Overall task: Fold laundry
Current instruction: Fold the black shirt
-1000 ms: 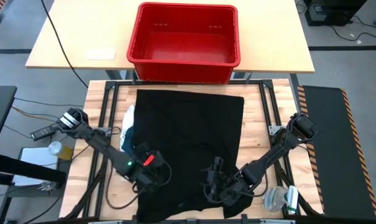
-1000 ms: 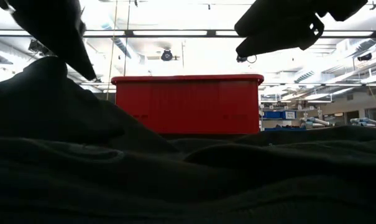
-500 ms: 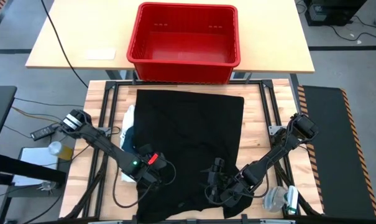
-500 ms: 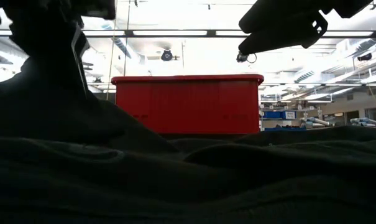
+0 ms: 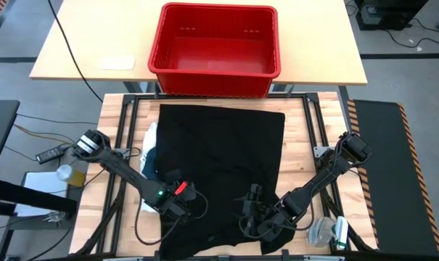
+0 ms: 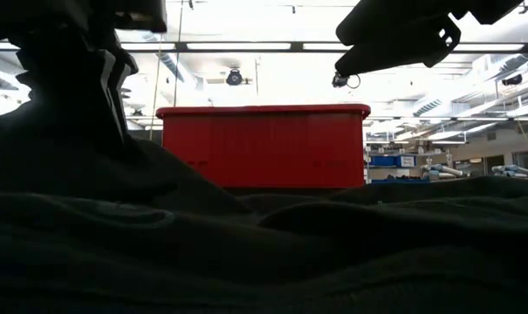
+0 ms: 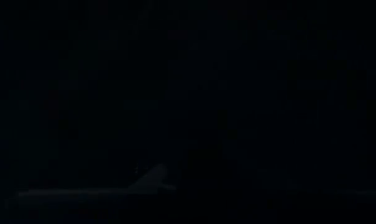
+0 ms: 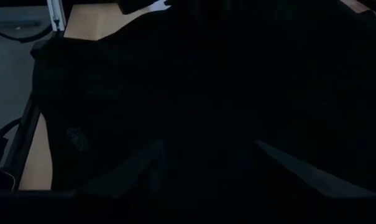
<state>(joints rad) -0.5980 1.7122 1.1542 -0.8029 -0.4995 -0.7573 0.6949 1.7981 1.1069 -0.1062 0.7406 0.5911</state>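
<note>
Down on the table (image 5: 295,116), a large black garment (image 5: 223,167) lies spread flat, reaching from the far edge near the red crate (image 5: 215,40) to the near edge. At its left side, part of a white shirt (image 5: 151,138) and a sliver of a blue piece (image 5: 148,154) peek out from under it, touching its edge.

The left gripper (image 5: 181,206) is low over the near left part of the black garment, its body with a green light and a red patch close above the cloth. In the low view the left gripper (image 6: 98,70) shows as a dark mass at the upper left, meeting a rise in the cloth. The left wrist view is almost wholly black, so I cannot tell whether its jaws are spread or pinching the cloth.

The right gripper (image 5: 249,217) hangs over the near middle of the same garment. In the low view the right gripper (image 6: 394,39) is well above the cloth, against the ceiling lights. From its wrist view the two dark fingers (image 8: 135,168) stand apart with only the black garment (image 8: 206,93) beyond them, so its jaws look spread and empty, though that picture is dim.

The red crate (image 6: 264,148) stands on a separate pale table beyond.
</note>
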